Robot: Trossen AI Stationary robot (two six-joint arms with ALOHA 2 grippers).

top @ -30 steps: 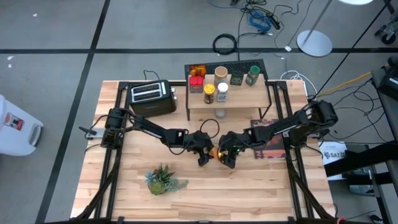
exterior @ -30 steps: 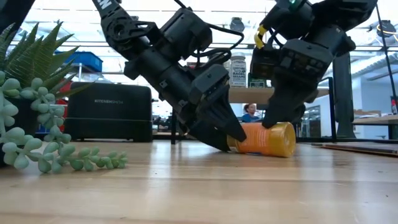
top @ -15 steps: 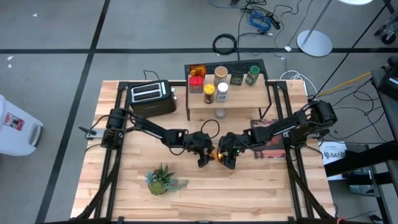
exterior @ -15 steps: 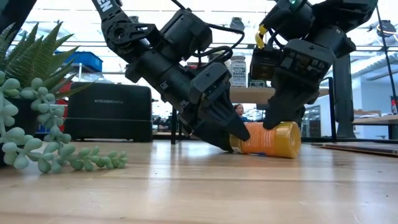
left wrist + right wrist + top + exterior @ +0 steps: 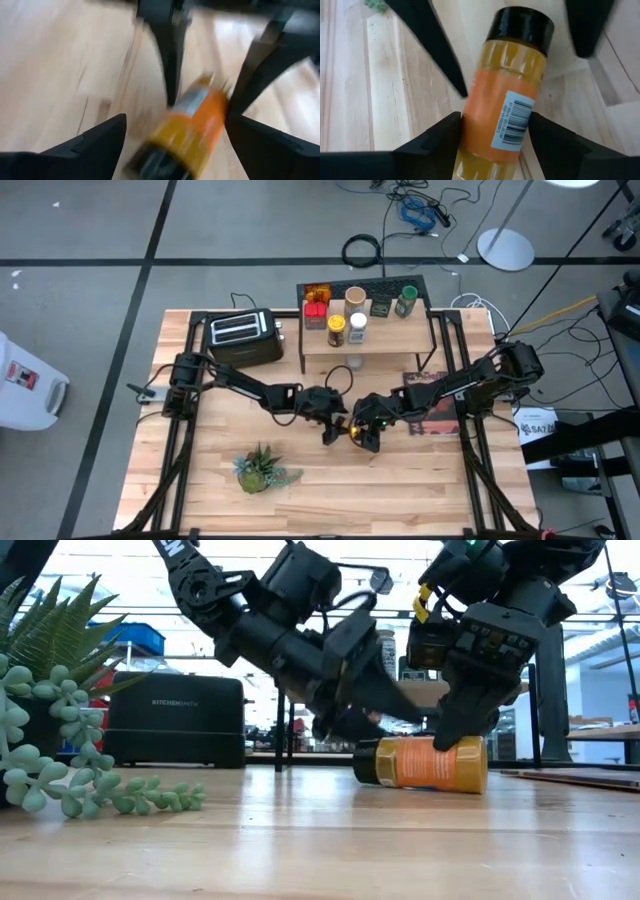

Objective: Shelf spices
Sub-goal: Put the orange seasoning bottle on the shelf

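The left pincer (image 5: 375, 700) has lifted off the orange bottle (image 5: 425, 762), fingers apart. The right pincer (image 5: 492, 142) clamps the bottle, lying on the wooden desk (image 5: 300, 500) before the shelf (image 5: 400, 330). Bright workshop behind.

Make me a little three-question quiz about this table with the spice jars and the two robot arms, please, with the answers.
1. Where is the orange jar with the black cap?
A. on the shelf
B. lying on the table
C. in the toaster

2. How many containers stand on the shelf?
A. three
B. seven
C. ten

3. How is the left gripper?
A. open, above the jar
C. shut on the plant
B. shut on the jar

Answers:
1 B: the low view shows it on its side on the wood, with the right gripper's fingers on either side.
2 B: the high view shows seven.
3 A: its fingers are spread, holding nothing.
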